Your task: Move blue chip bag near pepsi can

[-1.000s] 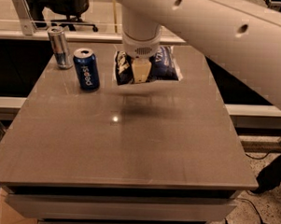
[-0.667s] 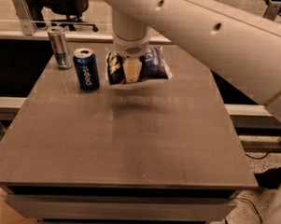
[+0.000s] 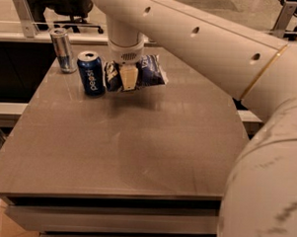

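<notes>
The blue chip bag (image 3: 150, 70) is a crinkly navy foil bag with white lettering. It hangs in my gripper (image 3: 127, 78), just above the table and right beside the pepsi can. My gripper is shut on the bag's middle, under the white wrist that comes down from the top. The pepsi can (image 3: 90, 73) is a short blue can with white lettering and a silver top. It stands upright at the far left of the table, a small gap left of the bag.
A slimmer, taller silver-and-blue can (image 3: 62, 50) stands behind and left of the pepsi can near the table's far left corner. The grey table (image 3: 137, 149) stretches toward me. My white arm (image 3: 230, 55) fills the right side. A chair base stands beyond the table.
My gripper has carried the chip bag leftward, closing most of the gap to the pepsi can. The cans have not moved.
</notes>
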